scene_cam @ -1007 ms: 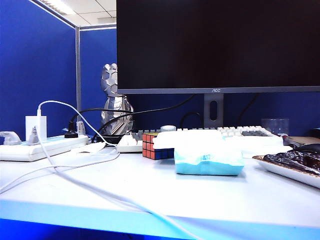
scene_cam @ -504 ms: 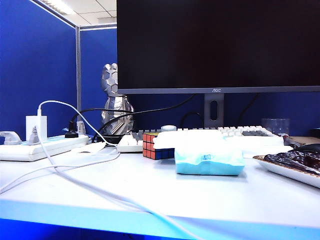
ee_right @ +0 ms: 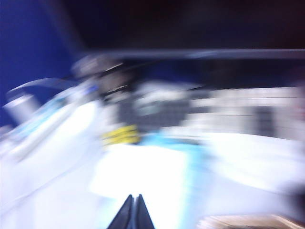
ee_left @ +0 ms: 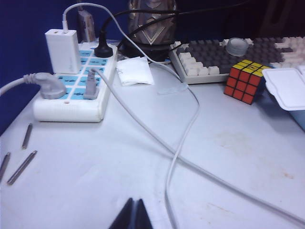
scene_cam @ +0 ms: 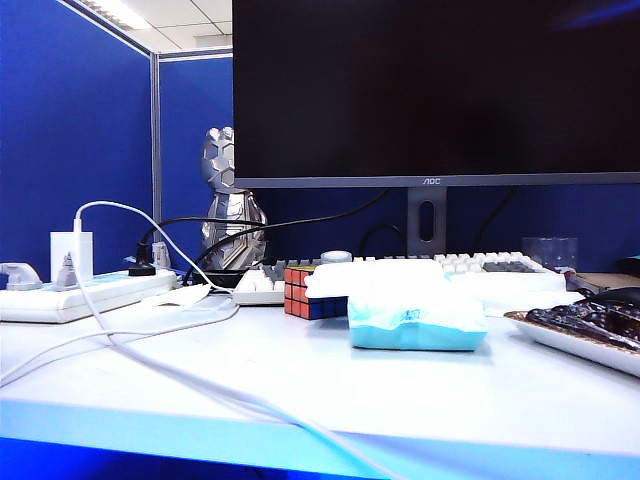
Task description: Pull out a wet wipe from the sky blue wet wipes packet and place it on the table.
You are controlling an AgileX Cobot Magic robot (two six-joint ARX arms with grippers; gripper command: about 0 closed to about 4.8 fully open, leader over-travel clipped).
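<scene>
Power strip [scene_cam: 75, 293]: far left of the table [scene_cam: 420, 385], white charger [ee_left: 63, 50] and plugs seated in it.
White cables [scene_cam: 150, 335]: trailing from the strip across the table toward the front edge.
Left gripper [ee_left: 133, 217]: above bare table near the cables, tips pressed together, nothing between them.
Rubik's cube [scene_cam: 305, 291]: in front of the keyboard [scene_cam: 470, 264], just left of the packet.
Sky blue wet wipes packet [scene_cam: 417, 325]: centre of the table, below the monitor [scene_cam: 435, 90], white top rumpled.
Right gripper [ee_right: 133, 214]: tips pressed together, empty; wrist view badly blurred, packet's white top [ee_right: 143, 171] ahead.
Tray [scene_cam: 580, 335]: far right, dark contents.
</scene>
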